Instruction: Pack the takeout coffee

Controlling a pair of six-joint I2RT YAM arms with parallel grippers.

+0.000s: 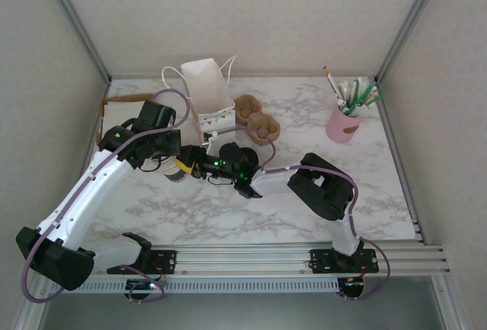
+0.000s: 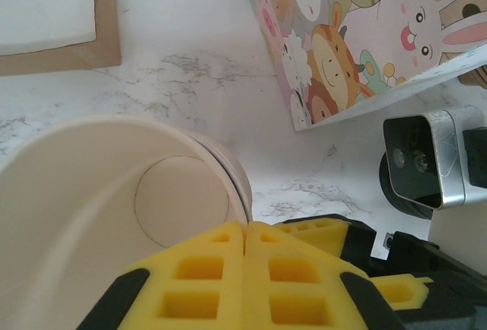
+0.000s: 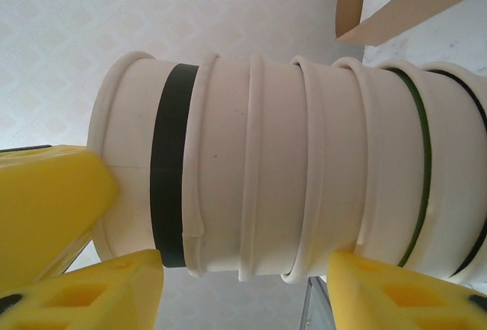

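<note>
At the far left of the marble desk [image 1: 304,208] lay a brown cardboard tray [image 1: 116,117] with a white inside. Just right of it the left tool [image 1: 161,163] reached down to a stack of cream cups [image 1: 173,172]. In the left wrist view this tool [image 2: 245,265] had its yellow pads pressed flat together at the near rim of the stack [image 2: 114,208], whose open mouth faced the camera. Whether a cup wall was pinched between the pads could not be made out. The right tool [image 1: 192,167] met the same stack from the other side. In the right wrist view the stack [image 3: 304,170] lay sideways across the frame, and the takeout coffee cup [image 3: 152,178], marked by a dark band near its rim, was the end cup, nested with the others. The right tool [image 3: 228,269] stood with its pads apart. One pad was by the rim end of the banded cup, and the other sat in front of the rims further along. Behind both tools stood a white paper bag [image 1: 207,90] with string handles. Its side was printed with cartoon animals [image 2: 342,41]. Just right of the bag lay a brown lumpy object [image 1: 257,117] too indistinct to name. Well apart, near the far right corner, a pink pot [image 1: 342,125] held a bunch of sticks.
</note>
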